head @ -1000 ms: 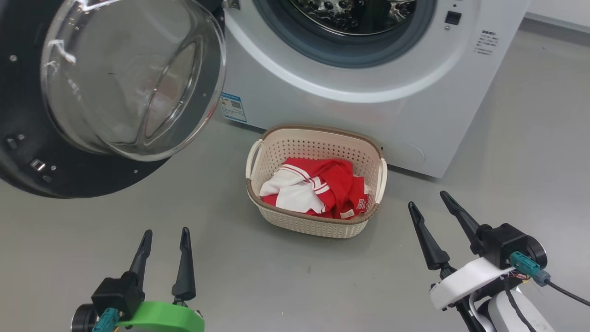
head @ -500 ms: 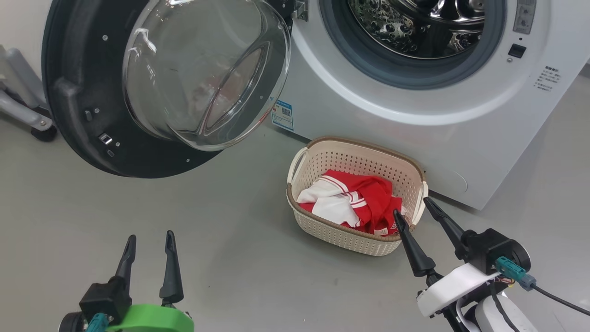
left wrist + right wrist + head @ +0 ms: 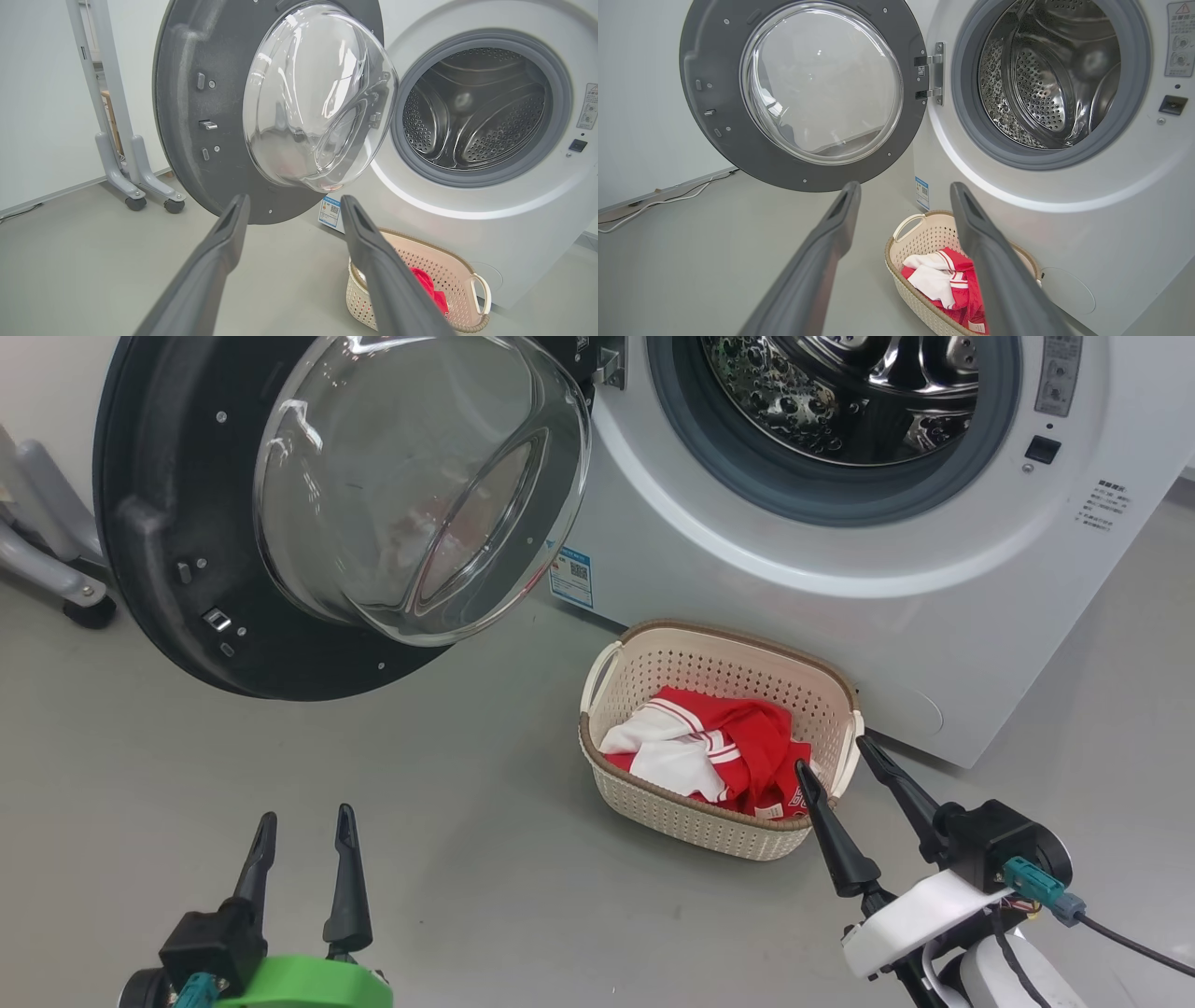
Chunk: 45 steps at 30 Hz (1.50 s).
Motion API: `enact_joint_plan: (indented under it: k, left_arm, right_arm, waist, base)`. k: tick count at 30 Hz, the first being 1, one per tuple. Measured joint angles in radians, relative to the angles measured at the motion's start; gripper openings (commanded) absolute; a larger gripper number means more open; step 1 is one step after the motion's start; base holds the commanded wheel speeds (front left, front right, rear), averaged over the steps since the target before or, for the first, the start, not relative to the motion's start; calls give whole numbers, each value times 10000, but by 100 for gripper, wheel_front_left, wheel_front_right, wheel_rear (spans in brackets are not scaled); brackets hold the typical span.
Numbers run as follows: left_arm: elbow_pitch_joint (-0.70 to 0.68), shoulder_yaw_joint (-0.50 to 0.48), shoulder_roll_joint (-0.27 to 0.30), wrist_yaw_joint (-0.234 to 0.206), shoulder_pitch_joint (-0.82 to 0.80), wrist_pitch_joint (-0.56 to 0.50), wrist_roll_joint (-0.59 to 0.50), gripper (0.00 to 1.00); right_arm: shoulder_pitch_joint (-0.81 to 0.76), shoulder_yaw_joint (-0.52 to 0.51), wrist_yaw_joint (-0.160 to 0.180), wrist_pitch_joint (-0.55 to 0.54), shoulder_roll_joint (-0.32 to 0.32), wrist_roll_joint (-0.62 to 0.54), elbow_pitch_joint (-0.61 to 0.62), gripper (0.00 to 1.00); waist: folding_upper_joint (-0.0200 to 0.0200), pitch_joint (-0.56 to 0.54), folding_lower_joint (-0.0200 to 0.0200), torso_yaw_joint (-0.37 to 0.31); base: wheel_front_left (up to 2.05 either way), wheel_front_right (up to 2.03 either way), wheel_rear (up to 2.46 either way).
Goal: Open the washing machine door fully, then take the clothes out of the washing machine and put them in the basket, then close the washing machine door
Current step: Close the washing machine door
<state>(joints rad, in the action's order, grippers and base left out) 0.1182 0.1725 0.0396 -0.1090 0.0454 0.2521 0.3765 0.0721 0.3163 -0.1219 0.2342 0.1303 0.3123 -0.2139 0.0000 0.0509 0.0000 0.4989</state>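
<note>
The white washing machine (image 3: 766,588) (image 3: 504,233) (image 3: 1087,233) stands with its washing machine door (image 3: 177,551) (image 3: 187,140) (image 3: 738,154) swung wide open to the left, its glass bowl bulging toward me. The steel drum (image 3: 840,392) (image 3: 1041,79) looks bare. Red and white clothes (image 3: 719,751) (image 3: 943,287) lie in the cream basket (image 3: 691,817) (image 3: 448,275) (image 3: 920,233) on the floor before the machine. My left gripper (image 3: 303,826) (image 3: 292,205) is open, low at the left, holding nothing. My right gripper (image 3: 831,756) (image 3: 903,193) is open beside the basket's right end.
Grey legs of a wheeled stand (image 3: 56,579) (image 3: 135,182) sit left of the door. A cable (image 3: 658,203) runs along the wall's foot. Grey floor (image 3: 467,859) stretches between my grippers and the basket.
The head camera has lifted and turned, so the machine and the basket shifted right in the picture. Both grippers stay open, hardly moved.
</note>
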Motion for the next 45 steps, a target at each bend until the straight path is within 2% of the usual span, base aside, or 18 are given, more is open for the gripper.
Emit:
enact_joint_plan:
  k: [34, 35, 36, 37, 45]
  left_arm:
    - [-27, -73, 0, -4, 15, 0, 0, 100]
    - [-27, -84, 0, -4, 16, 0, 0, 69]
    - [-25, -84, 0, -4, 17, 0, 2, 20]
    - [-23, -81, 0, -4, 29, 0, 4, 0]
    - [-416, -255, -2, -17, 73, 2, -13, 0]
  right_arm:
    - [0, 10, 0, 15, 4, 36, -69, 100]
    - [0, 12, 0, 15, 4, 36, -67, 100]
    - [0, 13, 0, 15, 4, 36, -65, 100]
    - [0, 27, 0, 17, 4, 36, -56, 100]
    - [40, 190, 0, 13, 29, 23, 157, 100]
  waist:
    - [0, 7, 0, -103]
    - [0, 18, 0, -106]
    - [0, 29, 0, -111]
    - [0, 44, 0, -116]
    - [0, 344, 0, -253]
  base:
    - [0, 0, 0]
    - [0, 0, 0]
    - [0, 0, 0]
    - [0, 0, 0]
    - [0, 0, 0]
